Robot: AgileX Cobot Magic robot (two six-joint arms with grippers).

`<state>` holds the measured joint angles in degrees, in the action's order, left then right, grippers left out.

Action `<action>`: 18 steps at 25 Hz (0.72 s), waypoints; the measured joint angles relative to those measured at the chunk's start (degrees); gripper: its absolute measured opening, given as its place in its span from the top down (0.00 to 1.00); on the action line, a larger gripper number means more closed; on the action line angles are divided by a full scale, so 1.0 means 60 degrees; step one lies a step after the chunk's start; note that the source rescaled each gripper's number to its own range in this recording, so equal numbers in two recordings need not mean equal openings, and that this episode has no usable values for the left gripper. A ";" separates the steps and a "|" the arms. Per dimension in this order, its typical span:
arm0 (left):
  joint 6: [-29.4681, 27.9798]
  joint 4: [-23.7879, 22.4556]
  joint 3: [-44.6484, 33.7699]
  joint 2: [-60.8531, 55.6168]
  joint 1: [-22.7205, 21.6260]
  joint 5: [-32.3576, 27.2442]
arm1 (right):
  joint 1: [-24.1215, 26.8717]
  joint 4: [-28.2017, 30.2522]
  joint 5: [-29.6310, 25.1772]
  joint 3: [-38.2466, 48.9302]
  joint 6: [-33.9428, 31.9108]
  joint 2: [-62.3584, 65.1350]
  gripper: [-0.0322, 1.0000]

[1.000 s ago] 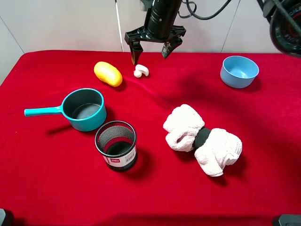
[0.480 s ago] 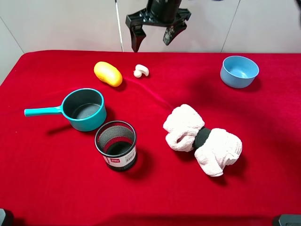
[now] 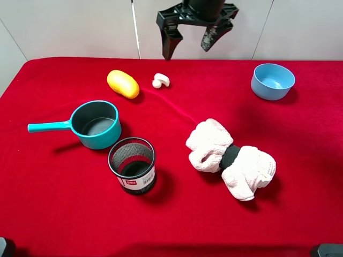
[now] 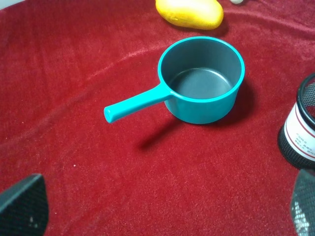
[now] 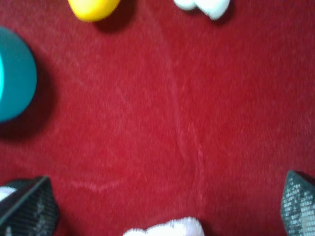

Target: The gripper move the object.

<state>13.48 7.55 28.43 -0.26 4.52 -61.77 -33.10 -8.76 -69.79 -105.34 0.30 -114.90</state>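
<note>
The small off-white mushroom toy (image 3: 161,81) lies on the red cloth at the back, just right of the yellow-orange oval (image 3: 122,84). My right gripper (image 3: 187,49), a black claw, hangs open and empty in the air above and to the right of the mushroom, not touching it. In the right wrist view the mushroom (image 5: 203,6) sits at the frame edge, far from the open fingertips (image 5: 30,206). My left gripper (image 4: 162,206) is open and empty over the cloth near the teal saucepan (image 4: 202,81). It is out of the exterior view.
A teal saucepan (image 3: 95,124) with its handle pointing left, and a black mesh cup (image 3: 132,164), stand front left. A fluffy white towel roll (image 3: 230,158) lies right of centre. A light blue bowl (image 3: 273,81) is at the back right.
My right gripper has risen from just above the mushroom and shifted right, still open. The mushroom and everything else have stayed put.
</note>
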 joint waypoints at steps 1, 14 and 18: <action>0.0000 0.0000 0.0000 0.0000 0.0000 0.0000 | 0.0000 0.0000 0.0000 0.0203 0.0000 0.0220 0.00; 0.0000 0.0000 0.0000 0.0000 0.0000 0.0000 | 0.0000 0.0127 0.0000 0.3453 0.0452 0.3431 0.00; 0.0000 0.0000 0.0000 0.0000 0.0000 0.0000 | 0.0000 0.0195 -0.0012 0.4344 0.0464 0.4565 0.00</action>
<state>13.48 7.55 28.43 -0.26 4.52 -61.77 -33.10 -7.59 -69.86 -79.27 3.09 -87.51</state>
